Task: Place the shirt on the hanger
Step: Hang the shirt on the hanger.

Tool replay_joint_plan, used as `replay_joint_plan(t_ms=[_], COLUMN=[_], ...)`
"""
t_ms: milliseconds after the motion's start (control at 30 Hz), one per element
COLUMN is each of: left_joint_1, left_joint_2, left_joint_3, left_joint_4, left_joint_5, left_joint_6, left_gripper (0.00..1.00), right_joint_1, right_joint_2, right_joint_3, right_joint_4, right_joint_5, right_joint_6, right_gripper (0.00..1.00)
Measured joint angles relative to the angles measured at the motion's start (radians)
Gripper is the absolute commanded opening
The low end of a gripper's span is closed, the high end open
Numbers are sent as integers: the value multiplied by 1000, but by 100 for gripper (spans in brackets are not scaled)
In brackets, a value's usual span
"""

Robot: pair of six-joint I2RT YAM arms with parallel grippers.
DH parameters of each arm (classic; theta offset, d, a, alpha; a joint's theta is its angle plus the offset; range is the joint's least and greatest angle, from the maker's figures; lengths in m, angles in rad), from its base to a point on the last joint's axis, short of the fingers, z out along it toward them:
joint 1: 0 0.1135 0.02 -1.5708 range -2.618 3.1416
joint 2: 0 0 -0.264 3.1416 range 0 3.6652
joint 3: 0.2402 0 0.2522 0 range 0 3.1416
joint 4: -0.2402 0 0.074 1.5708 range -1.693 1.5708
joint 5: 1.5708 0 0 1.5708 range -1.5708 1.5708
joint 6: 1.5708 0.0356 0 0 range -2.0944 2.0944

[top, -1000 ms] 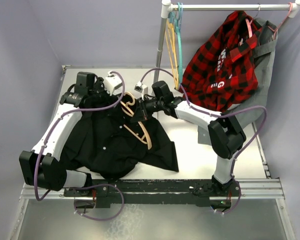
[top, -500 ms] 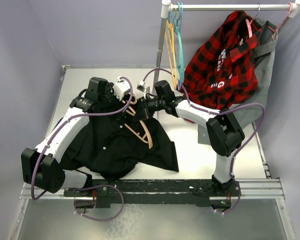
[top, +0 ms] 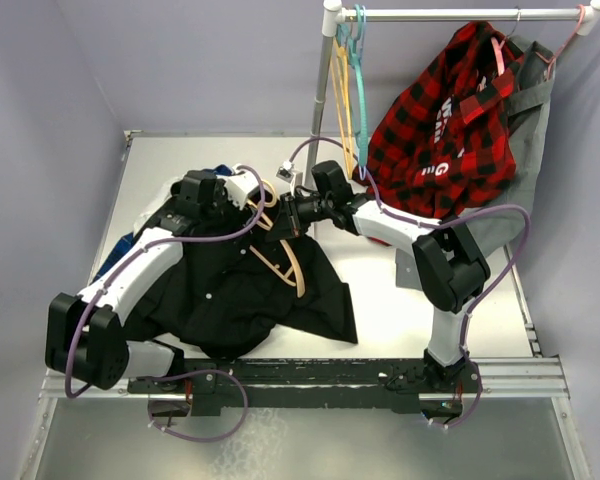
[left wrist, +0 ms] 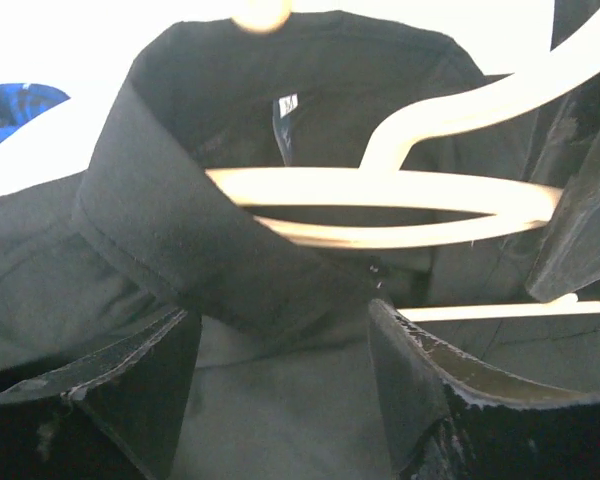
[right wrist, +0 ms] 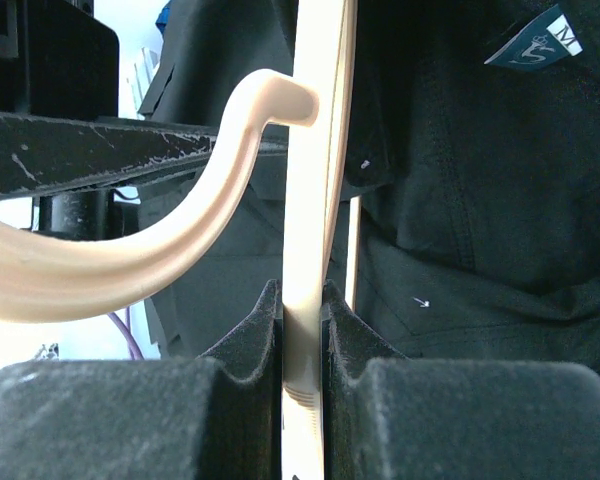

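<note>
The black shirt (top: 230, 290) lies crumpled on the table's left half. The tan hanger (top: 283, 262) lies across its upper right part, hook toward the back. My right gripper (top: 282, 216) is shut on the hanger's flat neck below the hook; the right wrist view shows the pads (right wrist: 250, 340) clamping the hanger (right wrist: 315, 150) over the shirt (right wrist: 480, 200). My left gripper (top: 250, 203) is open just left of the hook, above the shirt's collar. In the left wrist view the fingers (left wrist: 130, 390) stand wide apart around the collar (left wrist: 190, 250), with the hanger (left wrist: 380, 190) just beyond.
A clothes rack (top: 325, 80) stands at the back with a yellow hanger (top: 342, 100), a teal hanger (top: 358, 70), a red plaid shirt (top: 450, 120) and grey cloth (top: 525, 150). Blue cloth (top: 120, 245) peeks out at the black shirt's left edge.
My left arm has swung right and forward toward the hanger hook and the collar, uncovering blue cloth at the left. The right gripper has held the hanger almost still.
</note>
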Motion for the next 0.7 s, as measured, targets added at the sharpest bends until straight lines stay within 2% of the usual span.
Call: replay_joint_plan(t_ms=[133,167,200,333,700], left_joint_1=[0,0,0,0,0], left_joint_2=[27,38,48,90,65], left_joint_3=[0,0,0,0,2], left_joint_4=[46,53,58,61,12], left_joint_5=[39,47,53,82,122], left_joint_6=[-14,-16,-18,-33,15], left_gripper=[56,51,43,2,0], right_joint_1=[0,0,0,0,0], right_joint_2=[0,0,0,-1,-3], right_joint_3=[-7,-8,-9,-10,-22], right_joint_4=[5,5,6,7,22], right_joint_5=[0,0,0,-1,-3], right_joint_6=[1,1,1,2,3], right_gripper=[0,0,0,0,0])
